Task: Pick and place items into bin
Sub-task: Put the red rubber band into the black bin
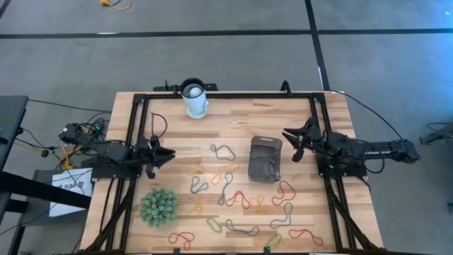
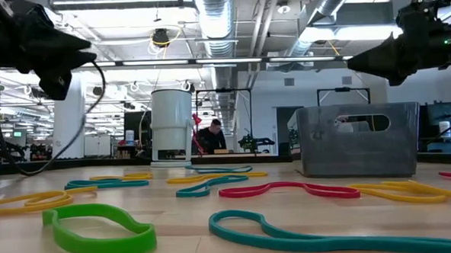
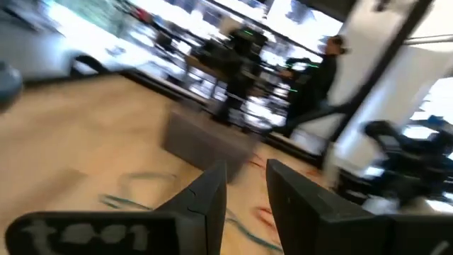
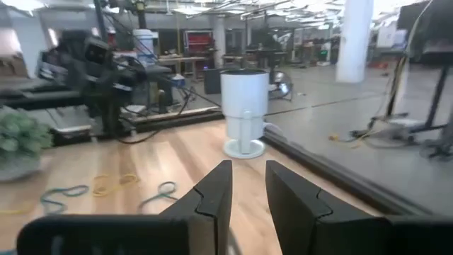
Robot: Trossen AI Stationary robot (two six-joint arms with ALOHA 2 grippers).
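Four cameras cover one wooden counter [image 1: 233, 134]: one overhead, one at surface level, one on each wrist.

The high camera looks straight down from well above, taking in the whole counter, both arms and the grey floor around it. The low camera sits at counter height, close to the nearest coloured loops [image 2: 100, 227], facing level across the wood into the room behind. It shares the white cup [image 2: 171, 127] and the grey-tinted bin [image 2: 357, 140] with the overhead view. The left wrist camera looks past its own pincer [image 3: 246, 185] toward the bin; the right wrist camera looks past its pincer [image 4: 248, 185] toward the cup.
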